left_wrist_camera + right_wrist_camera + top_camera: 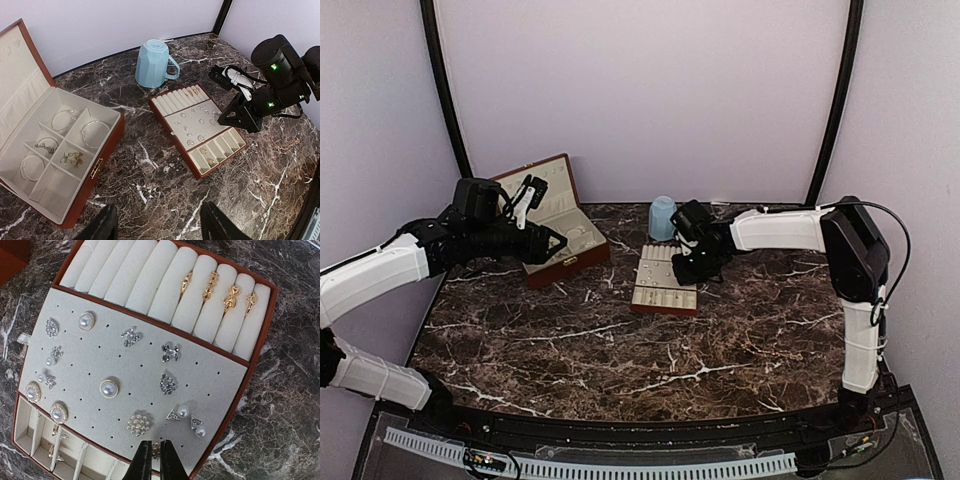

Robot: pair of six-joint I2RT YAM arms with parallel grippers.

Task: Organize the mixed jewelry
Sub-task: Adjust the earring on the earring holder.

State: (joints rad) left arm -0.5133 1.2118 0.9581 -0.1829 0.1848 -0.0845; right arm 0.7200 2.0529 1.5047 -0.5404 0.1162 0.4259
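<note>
Step in hand: the right gripper (155,444) has a small stud (156,450) pinched at the near edge of the slotted tray (140,365). I read this as picking the stud up to seat it elsewhere.
Right jaws: drawn almost together on that stud, with only a sliver of gap and the piece glinting in it.
Left jaws: the left gripper (157,212) hovers near the open box (100,175), its jaws well apart and nothing between them.
Mixed jewelry: the mixed jewelry (108,388) sits mostly on the tray's grey perforated pad. It is pearl studs and crystal pieces, largely in matching pairs.
Gold rings: the gold rings (230,295) are tucked into the cream rolls at the tray's far end.
Box: it holds bracelets (95,134) in its compartments and stands well apart from the tray on the tabletop (150,165).
Doing it well: lift straight up and slowly. The hold is at the very tips, so a sideways drag could flick the stud out or knock the pearl cluster (138,425) just beside it.
Check: confirm the stud comes up with the jaws before travelling — if it slips, re-grip rather than chase it.
Placement: lower it upright into a free hole beside its match, then let go gently.
</note>
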